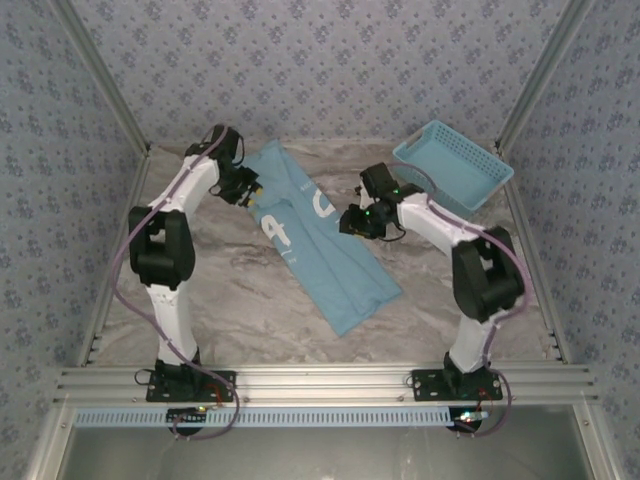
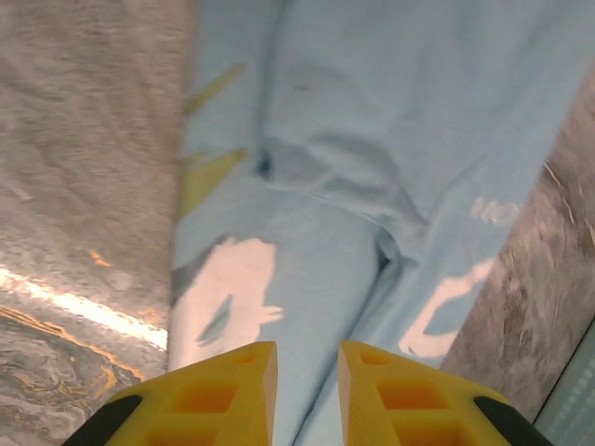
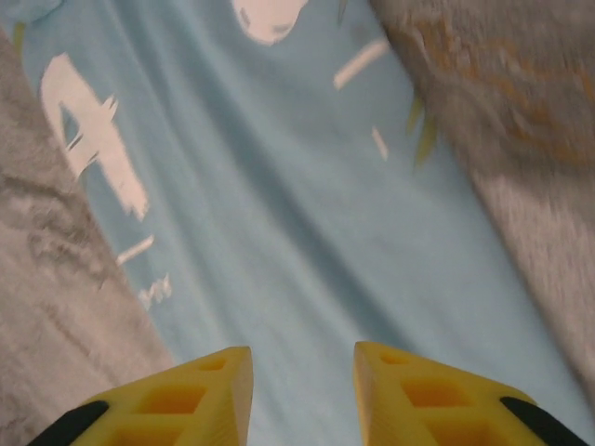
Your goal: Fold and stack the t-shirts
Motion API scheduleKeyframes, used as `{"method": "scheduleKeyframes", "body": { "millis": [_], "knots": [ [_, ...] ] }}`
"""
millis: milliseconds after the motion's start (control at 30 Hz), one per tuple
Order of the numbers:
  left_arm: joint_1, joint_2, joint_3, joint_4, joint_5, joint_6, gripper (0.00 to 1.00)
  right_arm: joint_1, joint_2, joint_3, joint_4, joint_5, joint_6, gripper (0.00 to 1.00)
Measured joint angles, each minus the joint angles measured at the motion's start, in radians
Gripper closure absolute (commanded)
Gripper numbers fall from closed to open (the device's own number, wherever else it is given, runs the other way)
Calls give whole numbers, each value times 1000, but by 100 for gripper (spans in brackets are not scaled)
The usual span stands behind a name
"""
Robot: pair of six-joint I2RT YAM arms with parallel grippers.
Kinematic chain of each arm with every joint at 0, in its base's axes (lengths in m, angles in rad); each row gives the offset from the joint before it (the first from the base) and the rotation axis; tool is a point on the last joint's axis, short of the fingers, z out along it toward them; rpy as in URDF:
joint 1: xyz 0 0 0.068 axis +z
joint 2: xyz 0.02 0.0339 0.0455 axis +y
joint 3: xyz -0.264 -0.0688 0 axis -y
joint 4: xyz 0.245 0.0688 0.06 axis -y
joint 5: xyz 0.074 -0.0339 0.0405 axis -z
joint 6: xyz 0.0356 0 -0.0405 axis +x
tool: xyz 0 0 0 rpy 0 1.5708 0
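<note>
the bench [image 1: 240, 300] is a grey marbled surface with pale veins. a light sky-blue t-shirt [image 1: 330, 260] lies flat on it, folded into a long strip running diagonally from the far left toward the near middle, white lettering up. a light-blue lattice basket [image 1: 455, 165] sits at the far right corner, apart from the shirt.

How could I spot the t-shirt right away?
Look at the grey marble table. In the middle lies a long strip of soft sky-blue cloth with white lettering: that is the t-shirt. The basket at the far right is blue too, but it is stiff plastic lattice.
</note>
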Motion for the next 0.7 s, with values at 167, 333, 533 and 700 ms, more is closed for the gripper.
{"method": "scheduleKeyframes", "body": {
  "millis": [167,333,533,700],
  "knots": [
    [50,84,-39,102,-19,-73,76,-29,196,116,7,-29,-66,68],
    [60,229,69,105,-24,-87,76,-29,274,156,-16,-31,-62,66],
    [40,314,201,98,14,-69,78,-55,222,62,26,-46,20,64],
    [-18,398,326,111,79,-49,78,-65,97,-136,95,-58,162,62]
  ]
}}
